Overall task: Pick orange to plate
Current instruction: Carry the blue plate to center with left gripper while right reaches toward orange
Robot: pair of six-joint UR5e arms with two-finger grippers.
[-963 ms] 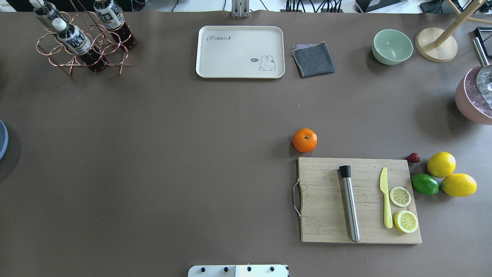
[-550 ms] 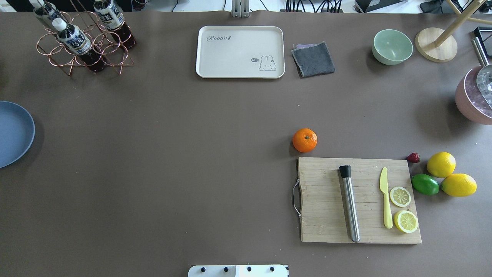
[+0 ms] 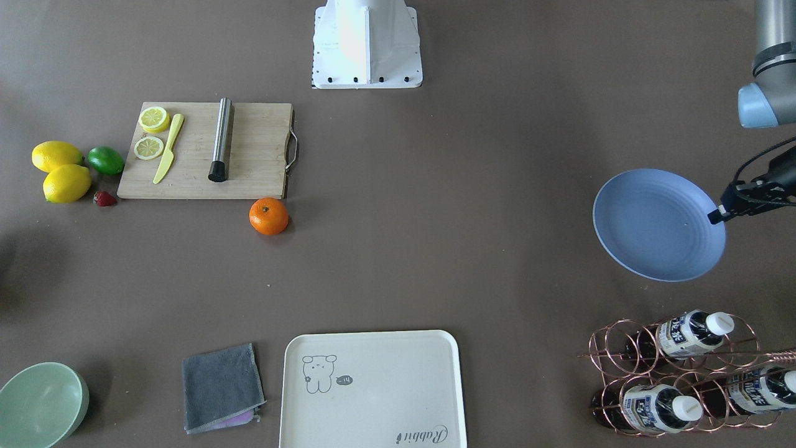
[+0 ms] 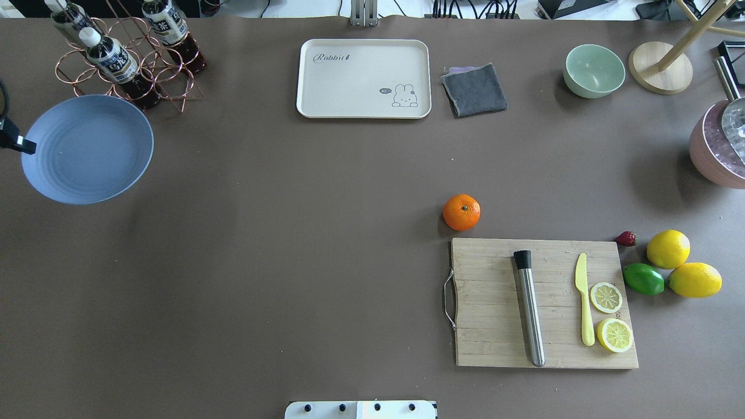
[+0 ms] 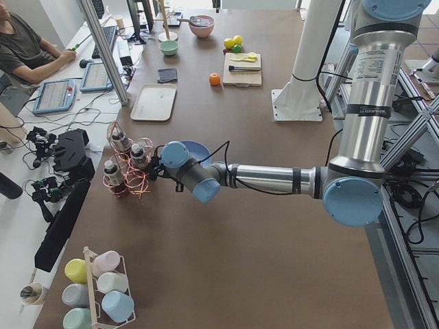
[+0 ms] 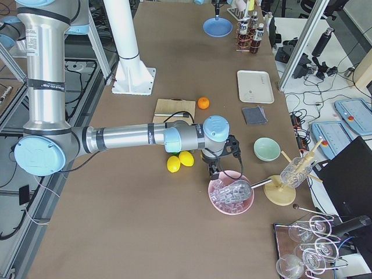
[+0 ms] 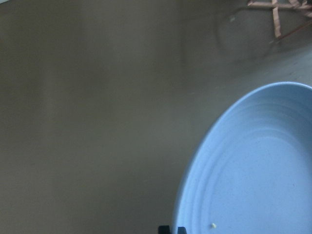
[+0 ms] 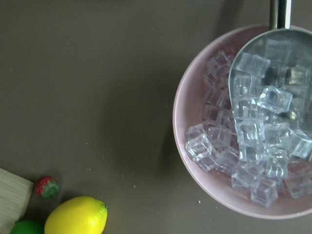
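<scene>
The orange (image 4: 461,212) rests on the brown table just beyond the far left corner of the cutting board (image 4: 541,302); it also shows as the orange (image 3: 268,216). The light-blue plate (image 4: 87,148) hangs slightly tilted above the table's left side, close to the bottle rack (image 4: 125,58). My left gripper (image 4: 18,143) is shut on the plate's outer rim, and its fingertips (image 7: 170,229) peek in at the bottom of the left wrist view. My right gripper (image 6: 215,170) hovers by the pink ice bowl (image 6: 231,193); I cannot tell whether it is open or shut.
On the board lie a steel muddler (image 4: 529,308), a yellow knife (image 4: 584,299) and two lemon slices. Two lemons (image 4: 681,265), a lime (image 4: 643,279) and a strawberry (image 4: 625,238) sit to its right. A cream tray (image 4: 364,78), grey cloth (image 4: 474,89) and green bowl (image 4: 593,70) line the far side.
The plate has come in from the left edge, moving right and toward the bottle rack with my left gripper holding it. The orange has not moved.
</scene>
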